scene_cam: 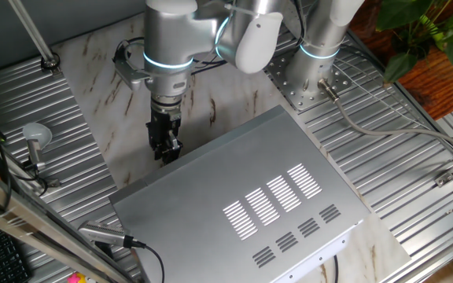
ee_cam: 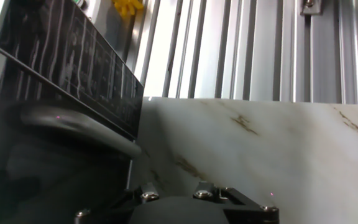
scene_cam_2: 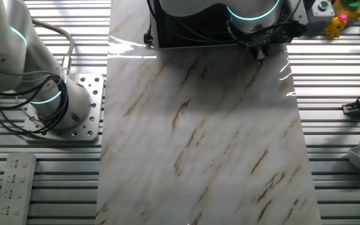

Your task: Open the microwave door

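Door: microwave door (ee_cam: 73, 81) is showing in the hand view as a dark glassy panel at the left, reflecting the ribbed table, with a long curved handle (ee_cam: 79, 127) running across its lower part; it is lying flush with the box front.
Microwave: the microwave (scene_cam: 250, 196) is sitting on the marble-patterned board (scene_cam_2: 199, 137), its silver slotted top filling the lower middle of one fixed view; its black front (scene_cam_2: 192, 31) is facing the board at the top of the other fixed view.
Gripper: the gripper (scene_cam: 166, 148) is hanging fingers-down just beside the microwave's front edge, near one end of the door.
Jaws: I cannot tell how far apart they are standing, nor whether they are gripping anything.
Arm: the silver arm (scene_cam: 171, 39) is reaching over the board from its base (scene_cam: 321, 47).
Surroundings: a power strip (scene_cam_2: 14, 184) is lying on the ribbed metal table (scene_cam_2: 42, 187), well apart from the microwave.
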`<state>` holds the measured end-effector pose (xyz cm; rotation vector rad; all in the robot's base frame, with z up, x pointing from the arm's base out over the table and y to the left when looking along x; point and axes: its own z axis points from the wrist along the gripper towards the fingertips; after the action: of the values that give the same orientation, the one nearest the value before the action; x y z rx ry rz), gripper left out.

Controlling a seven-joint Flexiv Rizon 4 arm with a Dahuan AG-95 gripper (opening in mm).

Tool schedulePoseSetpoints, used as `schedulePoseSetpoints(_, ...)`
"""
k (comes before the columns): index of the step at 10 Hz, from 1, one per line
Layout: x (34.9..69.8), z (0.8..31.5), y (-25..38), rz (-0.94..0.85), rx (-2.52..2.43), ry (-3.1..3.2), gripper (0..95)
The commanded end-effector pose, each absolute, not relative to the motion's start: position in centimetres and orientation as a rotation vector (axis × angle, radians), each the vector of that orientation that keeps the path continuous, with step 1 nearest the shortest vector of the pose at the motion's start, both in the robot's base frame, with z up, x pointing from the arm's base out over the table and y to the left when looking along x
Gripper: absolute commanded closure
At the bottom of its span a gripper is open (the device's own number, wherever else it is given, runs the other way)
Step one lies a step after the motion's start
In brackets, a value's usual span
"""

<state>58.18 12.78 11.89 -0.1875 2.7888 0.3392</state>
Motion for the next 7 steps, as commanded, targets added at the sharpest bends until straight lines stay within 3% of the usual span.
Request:
schedulePoseSetpoints(1,58.2,12.1,12.9,0.346,-0.187,2.783,57.0)
schedulePoseSetpoints(7,59.4,12.3,14.4,0.356,-0.163,2.78,57.0)
